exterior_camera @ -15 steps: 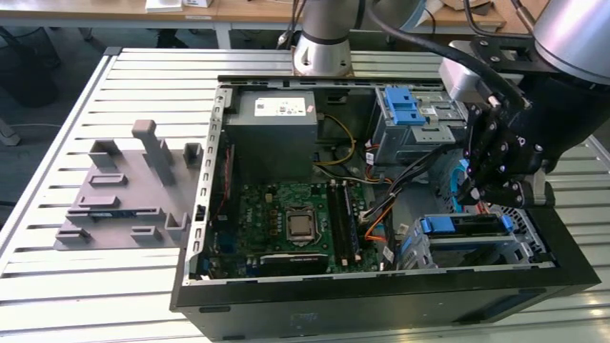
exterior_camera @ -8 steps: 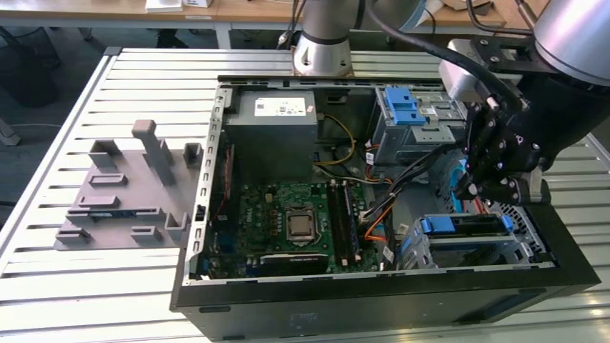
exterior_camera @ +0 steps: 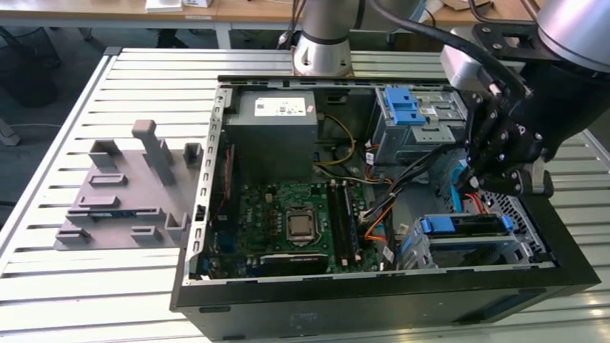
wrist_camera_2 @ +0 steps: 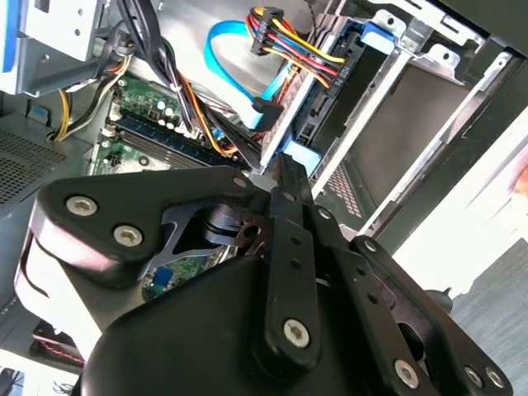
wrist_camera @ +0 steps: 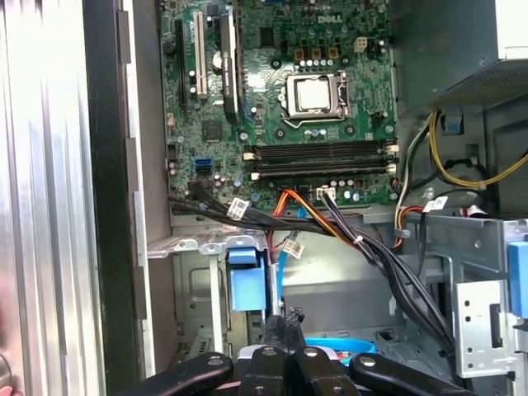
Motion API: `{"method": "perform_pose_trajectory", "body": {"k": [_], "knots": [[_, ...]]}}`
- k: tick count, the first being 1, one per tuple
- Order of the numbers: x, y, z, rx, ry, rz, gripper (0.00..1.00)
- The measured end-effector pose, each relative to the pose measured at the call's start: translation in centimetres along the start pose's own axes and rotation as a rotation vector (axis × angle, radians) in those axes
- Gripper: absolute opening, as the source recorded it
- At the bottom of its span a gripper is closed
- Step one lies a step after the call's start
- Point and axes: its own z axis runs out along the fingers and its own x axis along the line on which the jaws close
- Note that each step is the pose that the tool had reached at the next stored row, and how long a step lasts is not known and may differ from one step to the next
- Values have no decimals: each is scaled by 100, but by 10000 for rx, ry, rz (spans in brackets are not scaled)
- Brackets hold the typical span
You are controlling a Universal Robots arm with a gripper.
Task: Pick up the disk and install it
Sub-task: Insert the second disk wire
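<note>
Across the slatted metal table [exterior_camera: 57, 286] — an open black computer case [exterior_camera: 381, 304], laid on its side with the interior facing up. Beside it, toward the exterior view's left, a grey fixture block [exterior_camera: 124, 196] with several upright posts, well apart from the arm.

Inside the case, against the far wall, a large grey power-supply box [exterior_camera: 276, 136] with a white sticker. Nearer, a green motherboard [exterior_camera: 296, 214] with a processor in its socket. Toward the exterior view's right of the power supply, a silver drive cage [exterior_camera: 419, 128] topped by a blue latch piece.

Just past that cage, the black gripper [exterior_camera: 501, 187], lowered over the case's right-hand side; seen from behind in both wrist views [wrist_camera_2: 285, 169] [wrist_camera: 287, 334]. Closed.

Below the gripper, in the bay at the case's near right corner, the disk [exterior_camera: 472, 226], edged by its blue carrier frame. In the second wrist view, seen edge-on [wrist_camera_2: 326, 91], with the gripper's tip just beside one end; touching or not, unclear.

Alongside, a light-blue flat cable [wrist_camera_2: 231, 49] and a bundle of yellow, orange and black wires [wrist_camera_2: 289, 41].
</note>
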Motion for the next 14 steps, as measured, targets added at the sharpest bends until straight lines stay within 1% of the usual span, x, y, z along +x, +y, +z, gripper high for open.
{"method": "perform_pose_trajectory", "body": {"k": [4,7,12,14], "knots": [[-73,6,-7,0,2,0,11],[-115,10,-12,0,3,0,11],[-144,14,-61,0,1,0,11],[-159,15,-67,0,2,0,11]]}}
